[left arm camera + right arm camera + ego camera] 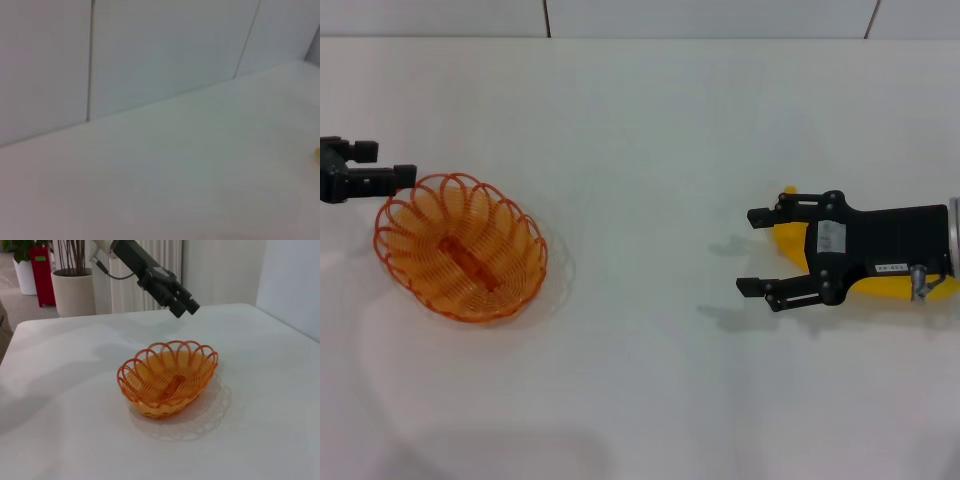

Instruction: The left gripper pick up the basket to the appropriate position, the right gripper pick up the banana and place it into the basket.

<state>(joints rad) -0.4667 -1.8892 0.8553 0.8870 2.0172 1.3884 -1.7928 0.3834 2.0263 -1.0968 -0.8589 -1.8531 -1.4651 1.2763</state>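
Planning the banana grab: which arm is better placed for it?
The right. The right gripper hovers over the banana with jaws open, while the left gripper sits across the table beside the basket.

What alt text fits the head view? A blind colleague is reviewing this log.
On a white table, the right gripper hangs open over a yellow banana at the right. At the left, the left gripper sits beside the rim of an empty orange wire basket.
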